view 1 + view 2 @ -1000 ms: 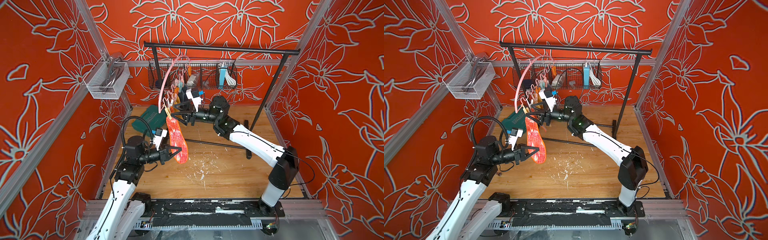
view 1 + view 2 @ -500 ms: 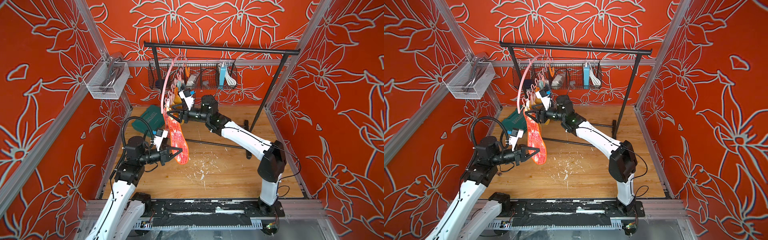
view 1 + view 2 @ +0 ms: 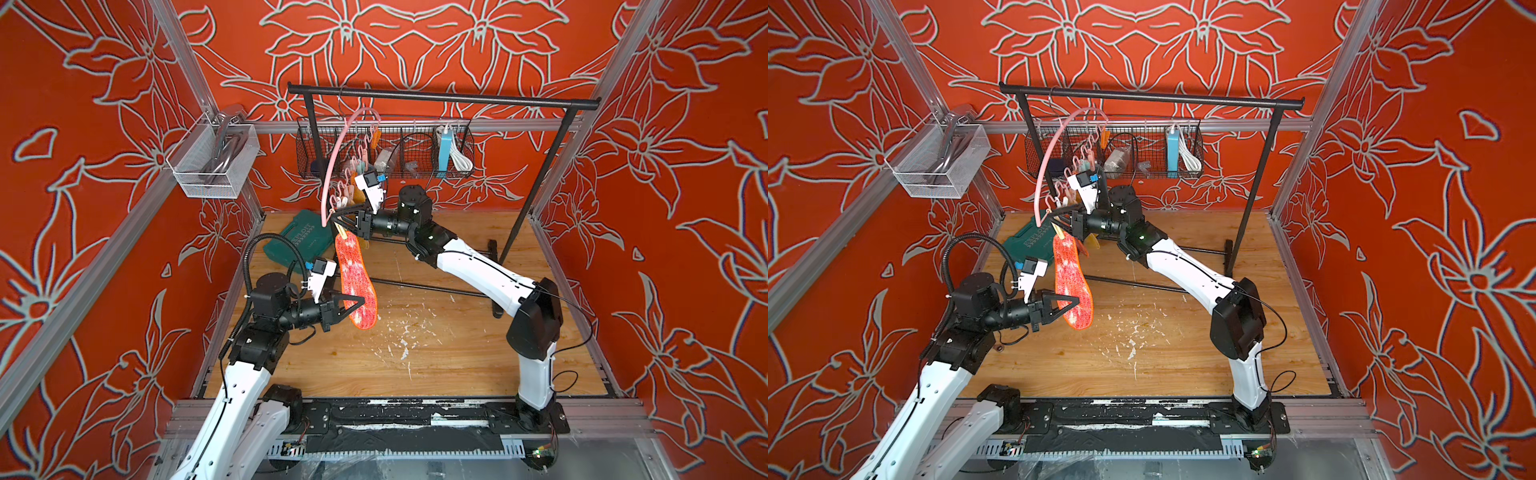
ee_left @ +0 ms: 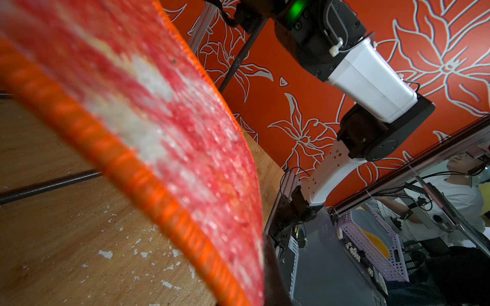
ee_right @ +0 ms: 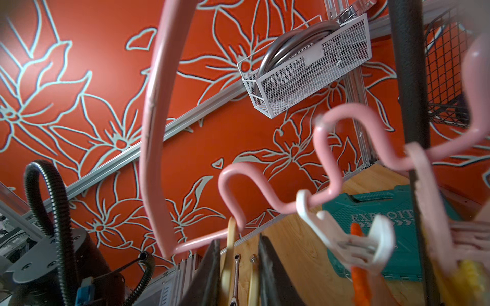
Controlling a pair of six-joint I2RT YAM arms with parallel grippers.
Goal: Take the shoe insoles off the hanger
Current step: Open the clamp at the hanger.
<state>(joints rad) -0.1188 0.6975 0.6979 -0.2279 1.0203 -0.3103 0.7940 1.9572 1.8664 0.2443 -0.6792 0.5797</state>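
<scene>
A pink arched plastic hanger (image 3: 332,166) hangs by its hook from the top bar of a black metal rack (image 3: 440,96) at the back of the wooden table (image 3: 436,365). A long red and white spotty fabric insole with an orange rim (image 3: 355,278) hangs down from the low end of the hanger. It is held at its top by a small pale yellow peg (image 3: 340,230). The left gripper (image 3: 362,300) is clamped on the bottom part of this insole. In the left wrist view the insole fills about a third of the picture, very close. The right gripper (image 3: 337,218) is up at the pale yellow peg. In the right wrist view its two black fingers (image 5: 209,275) sit tight on both sides of the peg, so it is squeezing the peg. Next along the wavy bar of the hanger, a white peg (image 5: 352,238) holds a thin orange edge. A pale pink peg (image 5: 434,212) holds something yellow, but both are blurry. In a top view a bit of a yellow insole (image 3: 1093,242) shows just behind the right gripper. A dark green plastic case (image 3: 299,241) lies on the table near the hanger. A black wire basket (image 3: 386,166) is on the back wall, and a white mesh basket (image 3: 212,166) is on the side wall.
</scene>
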